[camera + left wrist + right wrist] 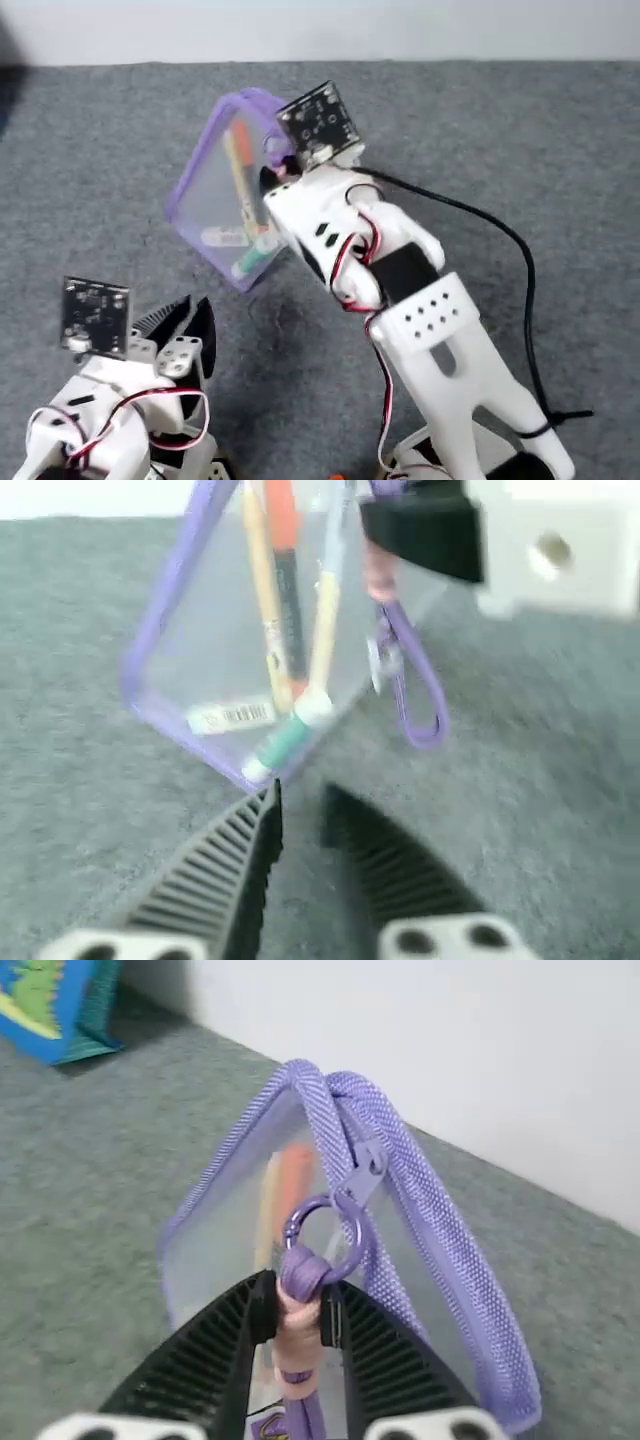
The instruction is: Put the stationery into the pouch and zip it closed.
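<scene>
Grey carpet (500, 130) stretches wide beyond the purple-edged pouch (212, 190).

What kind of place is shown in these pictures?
Probably a robot test bench: a table covered in grey felt-like mat against a plain white wall, with a right arm, a left arm and a purple pouch.
</scene>
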Controlling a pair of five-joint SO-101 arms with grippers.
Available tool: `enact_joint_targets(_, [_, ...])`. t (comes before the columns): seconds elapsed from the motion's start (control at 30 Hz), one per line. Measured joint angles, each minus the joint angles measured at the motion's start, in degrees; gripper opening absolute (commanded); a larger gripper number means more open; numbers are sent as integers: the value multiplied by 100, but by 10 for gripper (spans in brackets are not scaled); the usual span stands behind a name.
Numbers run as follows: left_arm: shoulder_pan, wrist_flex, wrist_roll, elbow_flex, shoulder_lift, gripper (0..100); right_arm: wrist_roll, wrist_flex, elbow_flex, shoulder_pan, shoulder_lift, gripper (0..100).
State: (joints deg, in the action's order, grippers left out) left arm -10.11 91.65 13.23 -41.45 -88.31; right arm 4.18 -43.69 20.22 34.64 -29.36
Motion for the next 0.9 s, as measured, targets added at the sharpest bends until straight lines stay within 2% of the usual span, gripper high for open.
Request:
enact_joint_targets(0.07, [369, 0, 0, 176, 0, 372, 18, -123, 0, 185, -185, 7])
enact_joint_targets(0.2, [1178, -53, -123, 290, 0, 368, 369, -387, 0, 598, -589, 7])
enact_joint_targets(0.33, [1653, -53, -396, 466, 0, 368, 765, -668, 0, 730, -923, 7])
enact_joint_targets(0.77, [1829, -53, -431, 633, 0, 367, 2127, -1257, 0, 1547, -1811, 7])
enact_joint_targets(0.9, [2330, -53, -431, 633, 0, 367, 2409, -1257, 308, 1653, -2040, 7])
